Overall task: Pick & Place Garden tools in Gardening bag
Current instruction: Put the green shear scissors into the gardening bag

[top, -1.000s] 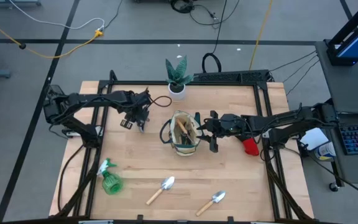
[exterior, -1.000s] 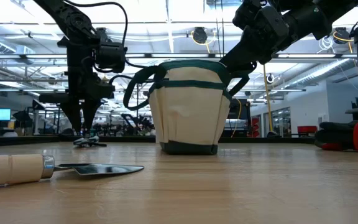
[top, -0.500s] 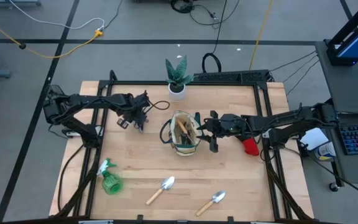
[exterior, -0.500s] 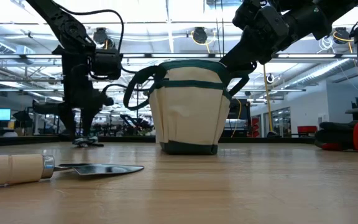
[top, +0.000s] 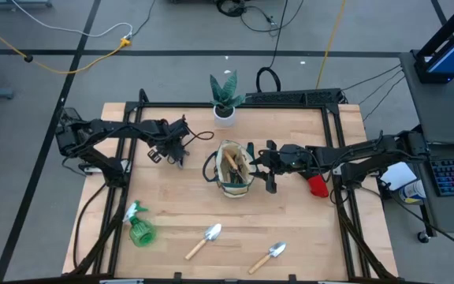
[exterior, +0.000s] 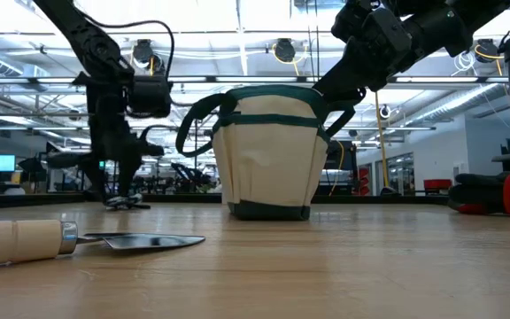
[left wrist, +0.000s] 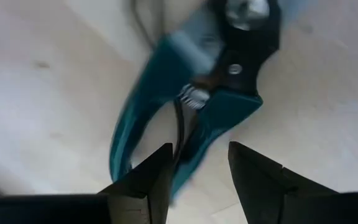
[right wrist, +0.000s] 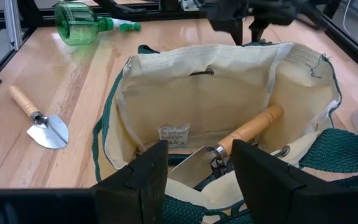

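Hovering with parted fingers, the left gripper (left wrist: pixel 197 171) is sitting just above one pair of pruners (left wrist: pixel 194 102). Two trowels (top: pixel 204 240) are lying well away, while the right gripper (right wrist: pixel 197 168), open, is facing the one bag (right wrist: pixel 229 99) holding one wooden-handled tool (right wrist: pixel 247 132).

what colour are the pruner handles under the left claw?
Teal on the pruners, clearest in the left wrist view, just ahead of the open left claw.

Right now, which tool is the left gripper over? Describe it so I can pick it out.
Start at the gardening bag mid-table, then go toward the left arm. Below the open left gripper lie the pruners on the wood. Unlike the wooden-handled trowels at the near edge, they have teal handles and a spring.
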Available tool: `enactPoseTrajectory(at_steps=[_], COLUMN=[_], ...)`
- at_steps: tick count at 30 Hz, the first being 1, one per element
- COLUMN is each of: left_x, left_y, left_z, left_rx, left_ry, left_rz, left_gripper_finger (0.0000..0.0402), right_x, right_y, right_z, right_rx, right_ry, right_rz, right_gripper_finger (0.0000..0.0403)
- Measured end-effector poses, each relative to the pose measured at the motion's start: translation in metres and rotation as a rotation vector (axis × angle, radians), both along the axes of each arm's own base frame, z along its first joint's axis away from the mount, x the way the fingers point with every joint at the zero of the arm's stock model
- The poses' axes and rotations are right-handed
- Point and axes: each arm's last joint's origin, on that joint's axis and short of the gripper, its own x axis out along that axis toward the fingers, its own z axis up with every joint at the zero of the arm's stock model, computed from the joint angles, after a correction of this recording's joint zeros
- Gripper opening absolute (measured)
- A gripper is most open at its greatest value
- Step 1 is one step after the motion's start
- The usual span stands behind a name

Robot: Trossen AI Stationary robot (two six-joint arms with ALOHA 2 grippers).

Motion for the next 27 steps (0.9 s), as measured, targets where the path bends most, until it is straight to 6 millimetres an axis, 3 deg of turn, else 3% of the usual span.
enactPoseTrajectory(at_steps=[9, 17, 27], left_x=[-0.003, -0.005, 0.002], left_y=[-0.001, -0.003, -0.019], left_z=[-0.008, -0.009, -0.007], left_rx=[0.003, -0.04, -0.033], left_ry=[-0.032, -0.042, -0.078], left_rz=[-0.011, 0.05, 0.196], left_gripper_finger=[0.015, 0.0051, 0.0051], right_x=[0.0, 0.001, 0.001], right_y=[0.0, 0.0, 0.0], right_z=[0.0, 0.001, 0.001], right_rx=[0.0, 0.0, 0.0], right_ry=[-0.001, -0.016, -0.016], right_rz=[-0.001, -0.001, -0.001], right_gripper_finger=[0.0171, 0.0171, 0.0171])
